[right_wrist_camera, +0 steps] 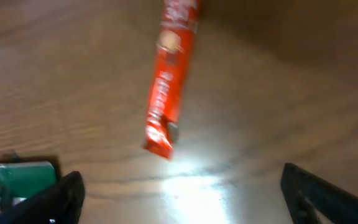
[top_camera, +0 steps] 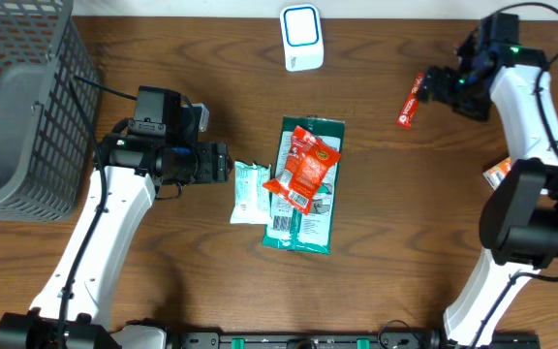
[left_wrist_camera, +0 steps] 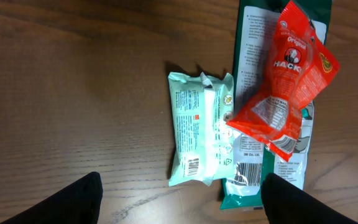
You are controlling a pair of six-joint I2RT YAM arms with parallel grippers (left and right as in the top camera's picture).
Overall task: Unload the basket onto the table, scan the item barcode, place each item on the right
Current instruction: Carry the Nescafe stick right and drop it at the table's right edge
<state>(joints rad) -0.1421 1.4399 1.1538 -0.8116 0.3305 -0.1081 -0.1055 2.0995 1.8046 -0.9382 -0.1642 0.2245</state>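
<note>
This looks like a robotics lab bench dressed as a shop checkout. Two white robot arms, the left arm (top_camera: 105, 228) and the right arm (top_camera: 526, 107), rise from a black mounting rail (top_camera: 289, 340) at the near edge of a wood-grain table (top_camera: 192, 281). At the far edge stands a small white scanner (top_camera: 301, 37) with a blue-ringed face. Retail goods lie scattered on the wood (a red snack bag (top_camera: 303, 167), a dark green pack (top_camera: 308, 228), a pale green pack (top_camera: 249, 192), a red stick pack (top_camera: 411, 100)) — printed barcodes show on some of them — and a grey wire basket (top_camera: 27, 39) sits at the far left corner.
</note>
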